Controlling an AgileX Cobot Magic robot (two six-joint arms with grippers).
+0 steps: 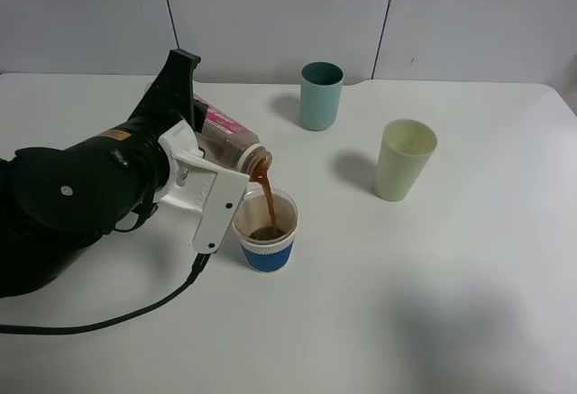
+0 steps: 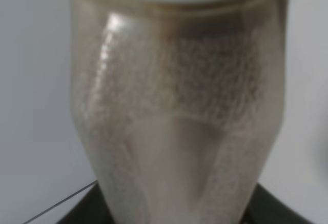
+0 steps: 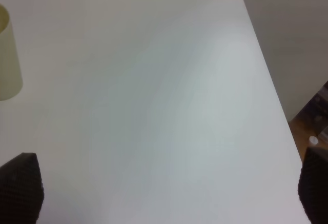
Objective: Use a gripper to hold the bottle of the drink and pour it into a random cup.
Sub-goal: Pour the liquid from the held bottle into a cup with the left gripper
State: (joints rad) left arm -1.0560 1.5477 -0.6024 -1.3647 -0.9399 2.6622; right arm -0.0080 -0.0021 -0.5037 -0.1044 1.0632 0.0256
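Note:
My left gripper point(image 1: 194, 132), black with white bracket parts, is shut on the bottle point(image 1: 227, 140) and holds it tilted with its neck down over the cup point(image 1: 268, 242). A thin stream of dark brown drink point(image 1: 267, 191) falls from the neck into the blue-sleeved cup, which has brown liquid at its bottom. In the left wrist view the bottle point(image 2: 179, 106) fills the picture, its wall foamy and brown-stained. My right gripper point(image 3: 164, 193) is open over bare table, with one dark fingertip point(image 3: 20, 185) at each side and nothing between them. It does not show in the exterior view.
A teal tumbler point(image 1: 321, 95) stands at the back middle and a pale green tumbler point(image 1: 405, 160) point(image 3: 7, 55) to the right of the cup. A black cable point(image 1: 108, 324) trails over the front left of the white table point(image 1: 433, 304). The table's edge point(image 3: 277, 106) runs near my right gripper.

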